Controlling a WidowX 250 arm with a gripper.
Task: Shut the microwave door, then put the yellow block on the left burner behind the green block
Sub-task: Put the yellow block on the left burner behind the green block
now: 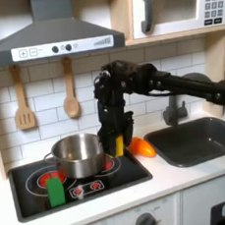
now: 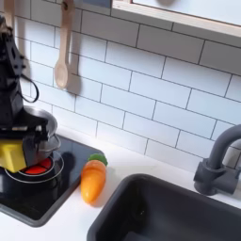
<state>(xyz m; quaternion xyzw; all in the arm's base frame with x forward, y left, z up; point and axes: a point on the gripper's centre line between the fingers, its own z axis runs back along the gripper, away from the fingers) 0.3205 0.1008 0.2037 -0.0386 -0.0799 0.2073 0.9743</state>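
Carrying the yellow block [image 2: 13,154] clamped in my gripper [image 1: 116,144] above the stove's right burner, I'm seeing the microwave door [image 1: 172,7] already shut, leaving placement behind the green block [image 1: 56,189] near the front-left corner.

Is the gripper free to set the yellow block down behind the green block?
Probably not directly: the pot sits behind and to the right of the green block, partly covering that burner. The gripper holds the yellow block at the pot's other side.

Steel pot [image 1: 78,154] on stove's back burner; carrot [image 2: 92,180] btwn stove & sink [image 2: 179,212].
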